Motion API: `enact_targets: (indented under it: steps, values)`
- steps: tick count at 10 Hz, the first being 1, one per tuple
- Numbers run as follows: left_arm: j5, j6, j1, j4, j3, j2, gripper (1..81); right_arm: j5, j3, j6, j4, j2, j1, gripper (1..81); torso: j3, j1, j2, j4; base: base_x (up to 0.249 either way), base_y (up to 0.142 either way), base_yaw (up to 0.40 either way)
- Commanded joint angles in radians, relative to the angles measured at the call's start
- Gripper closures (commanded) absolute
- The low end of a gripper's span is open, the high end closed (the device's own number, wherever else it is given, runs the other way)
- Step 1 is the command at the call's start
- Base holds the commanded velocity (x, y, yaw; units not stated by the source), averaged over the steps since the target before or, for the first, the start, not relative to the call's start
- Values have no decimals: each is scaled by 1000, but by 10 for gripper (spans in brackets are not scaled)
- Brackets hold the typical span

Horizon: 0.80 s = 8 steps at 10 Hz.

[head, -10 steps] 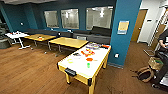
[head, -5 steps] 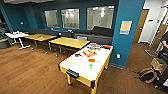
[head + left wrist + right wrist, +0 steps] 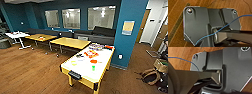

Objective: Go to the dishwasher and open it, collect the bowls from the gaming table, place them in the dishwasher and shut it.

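Brown wood-plank flooring (image 3: 30, 65) is spread across the room in the head view, and at the far left a small white table on a splayed metal stand (image 3: 17, 35) is seen, with small things on it too blurred to be named. Next along, two plain yellow wood tables (image 3: 71, 42) are lined up before a long dark bench (image 3: 100, 35) under three frosted windows (image 3: 71, 18) set in the dark teal wall (image 3: 32, 17). Now the middle is reached: the long rectangular gaming table with its white top and yellow-green rim (image 3: 85, 75) is stood near the teal pillar (image 3: 130, 37), one short end turned towards the camera. On its top the small round bowls (image 3: 93, 61) are scattered apart, an orange-red one and a green one (image 3: 93, 67) being made out, with flat colourful packets (image 3: 90, 53) farther back. To the right, a pale poster (image 3: 128, 27) is fixed to the pillar, and bags and a cardboard box (image 3: 160, 65) are heaped on the floor at the edge. In both wrist views the plank floor is passed beneath dark robot parts and a thin blue cable (image 3: 218, 31); whether either pincer is spread or pressed together cannot be told.
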Motion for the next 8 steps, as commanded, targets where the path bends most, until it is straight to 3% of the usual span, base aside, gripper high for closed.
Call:
enact_targets:
  steps: [1, 8]
  values:
    - [55, 0, -36, -7, 5, -1, 10, -43, 12, -4, -16, -2, 27, 10, 0, 0, 0, 0, 74, 77, 0]
    - [54, 0, -36, -7, 5, -1, 10, -41, 12, -4, -16, 0, 27, 10, 0, 0, 0, 0, 74, 77, 0]
